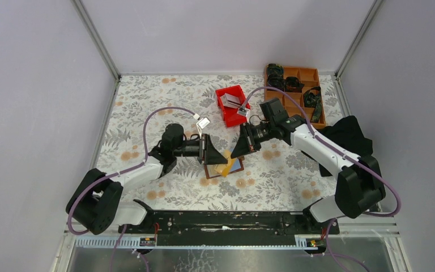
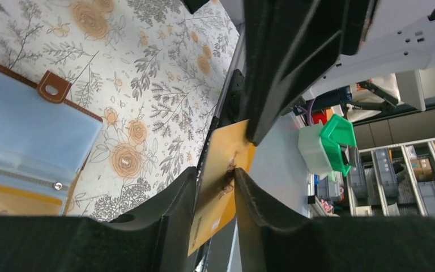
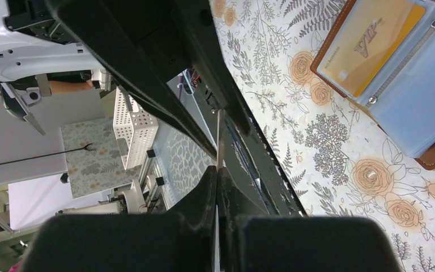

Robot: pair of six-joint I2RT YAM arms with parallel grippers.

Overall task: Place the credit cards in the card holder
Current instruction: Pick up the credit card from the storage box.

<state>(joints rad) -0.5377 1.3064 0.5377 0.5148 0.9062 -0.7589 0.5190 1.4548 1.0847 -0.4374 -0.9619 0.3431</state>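
The brown card holder (image 1: pixel 233 166) lies open on the table, clear pockets up, with a gold card (image 3: pixel 374 45) in one pocket. Well above it, my two grippers meet tip to tip over an orange credit card (image 1: pixel 225 157). My right gripper (image 1: pixel 239 149) is shut on the card's edge, which appears edge-on in the right wrist view (image 3: pixel 218 141). My left gripper (image 2: pixel 215 173) is open, and the card (image 2: pixel 221 187) stands tilted between its fingers, touching the right finger (image 2: pixel 255 198). More grey cards (image 1: pixel 232 101) lie in the red bin.
The red bin (image 1: pixel 239 90) stands behind the grippers. An orange-brown compartment tray (image 1: pixel 308 73) with dark parts is at the back right. A black cloth (image 1: pixel 348 133) lies at the right edge. The card holder's snap tab (image 2: pixel 54 88) points away from the left gripper.
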